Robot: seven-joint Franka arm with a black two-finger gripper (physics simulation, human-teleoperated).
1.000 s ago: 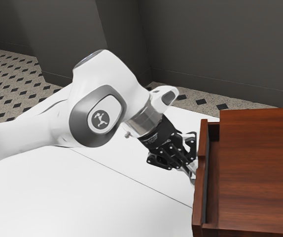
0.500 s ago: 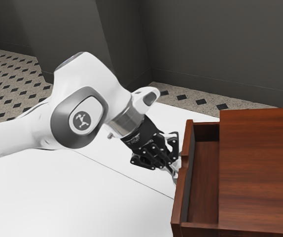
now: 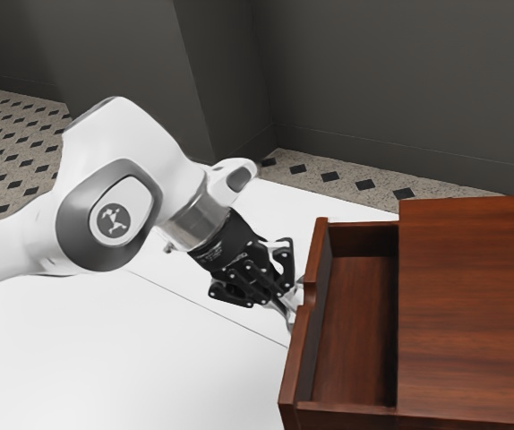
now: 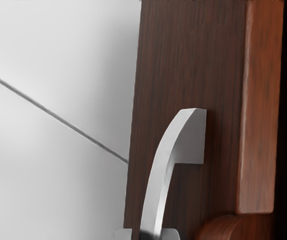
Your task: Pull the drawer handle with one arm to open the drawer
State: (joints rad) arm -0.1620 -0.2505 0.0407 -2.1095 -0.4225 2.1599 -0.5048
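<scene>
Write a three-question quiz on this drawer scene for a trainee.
1. True or false: the drawer is shut.
2. The gripper is closed on: A) the handle B) a mug C) a cloth.
3. What colour is the handle?
Key: 1 false, it stands open. 2 A. 3 light grey.

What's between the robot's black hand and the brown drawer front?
The handle: a pale curved bar on the drawer front. The gripper sits right at it. The wrist view shows it clearly; the exterior view shows a sliver.
</scene>
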